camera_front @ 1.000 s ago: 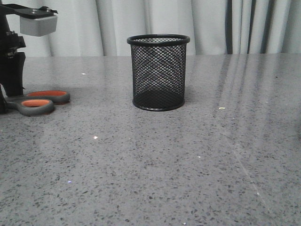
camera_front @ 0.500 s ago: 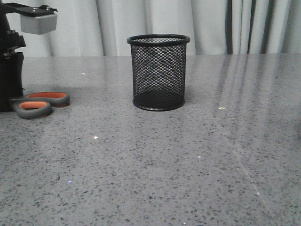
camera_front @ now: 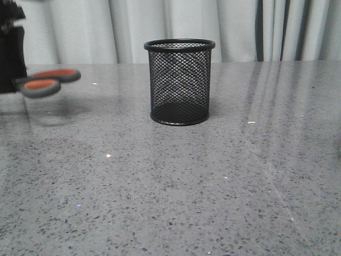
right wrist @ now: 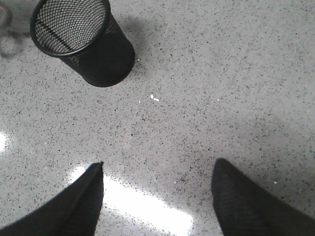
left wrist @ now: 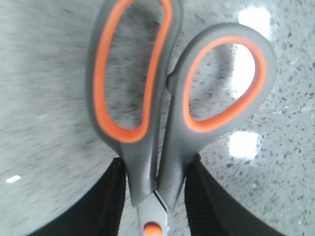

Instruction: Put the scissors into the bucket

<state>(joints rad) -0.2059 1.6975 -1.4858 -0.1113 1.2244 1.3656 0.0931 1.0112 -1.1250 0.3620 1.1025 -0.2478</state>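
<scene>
At the far left of the front view the left tool carries the scissors clear of the grey tabletop, their shadow lying on the stone beneath. The left wrist view shows its two black fingers clamped on the scissors' neck just below the handles, close to the orange pivot, with both orange-lined loops sticking out past the fingertips. The blades are hidden from both views.

The step in hand looks like the lift off the tabletop, to pass the scissors to the right tool; the bucket stands upright on the tabletop near the middle, well apart from the scissors and to their right. To do it well, the arm should gain enough height for the hidden blade end to clear the tabletop, bring the scissors within reach of the right tool, and wait for it to grip them before letting go. As the scissors are long for this light mesh cup, a centred, low release later would lessen the chance of tipping it or of a blade catching the rim.

The right tool hangs over bare tabletop with its fingers spread apart and nothing between them; the bucket sits well away from it.
</scene>
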